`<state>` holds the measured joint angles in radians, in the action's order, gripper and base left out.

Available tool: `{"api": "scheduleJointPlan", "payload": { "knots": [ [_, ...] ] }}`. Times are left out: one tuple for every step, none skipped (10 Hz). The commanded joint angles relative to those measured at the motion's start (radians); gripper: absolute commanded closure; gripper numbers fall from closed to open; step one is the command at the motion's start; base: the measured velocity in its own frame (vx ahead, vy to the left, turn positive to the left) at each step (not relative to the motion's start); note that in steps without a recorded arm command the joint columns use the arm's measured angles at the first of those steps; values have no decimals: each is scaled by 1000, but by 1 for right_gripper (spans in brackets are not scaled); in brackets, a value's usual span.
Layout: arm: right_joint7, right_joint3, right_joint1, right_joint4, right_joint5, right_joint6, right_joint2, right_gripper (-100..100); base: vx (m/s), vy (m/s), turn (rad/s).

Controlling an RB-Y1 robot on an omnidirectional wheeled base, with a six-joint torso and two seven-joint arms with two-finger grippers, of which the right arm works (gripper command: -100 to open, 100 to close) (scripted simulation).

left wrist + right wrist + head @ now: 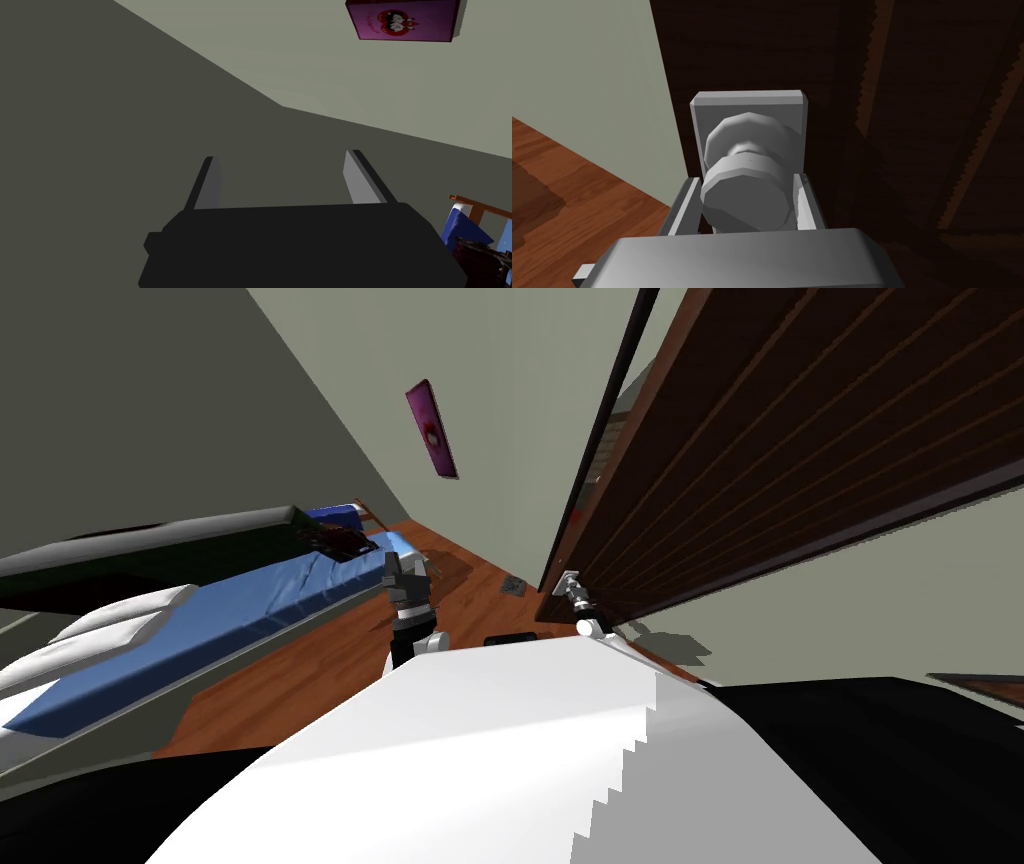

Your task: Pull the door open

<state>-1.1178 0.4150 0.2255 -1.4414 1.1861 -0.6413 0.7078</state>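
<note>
A dark brown wooden door (800,458) with long grooves took up the right of the head view. A round grey knob (746,192) sat on a square grey plate (747,106) close to the door's free edge. The right gripper (744,182) was at that knob, with its two fingers (684,200) pressed against opposite sides of it, gripping it. In the head view, the same gripper (582,608) reached up to the door's lower corner. The door seemed to stand slightly ajar from its dark frame, though the wide lens made that hard to judge.

The left gripper (281,157) hung well away from the door, over the reddish wooden floor (480,588), with its fingers spread apart and holding nothing. Farther from the door on that side lay a bed (250,598) with a blue cover. A purple picture (402,20) hung on the pale wall beside the door.
</note>
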Motion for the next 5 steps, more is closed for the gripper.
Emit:
{"api": "scheduleJointPlan", "payload": {
  "knots": [
    [0, 0, 0, 0, 0, 0, 0, 100, -93, -25, 32],
    [-13, 12, 4, -1, -6, -4, 8, 100, -134, -46, 112],
    [-19, 16, 4, -2, -9, -7, 14, 100, -226, -82, 165],
    [-27, 21, 5, -3, -13, -11, 20, 100, -222, -70, 143],
    [-39, 29, 6, -5, -19, -17, 30, 100, -224, -74, 180]
  ]
}}
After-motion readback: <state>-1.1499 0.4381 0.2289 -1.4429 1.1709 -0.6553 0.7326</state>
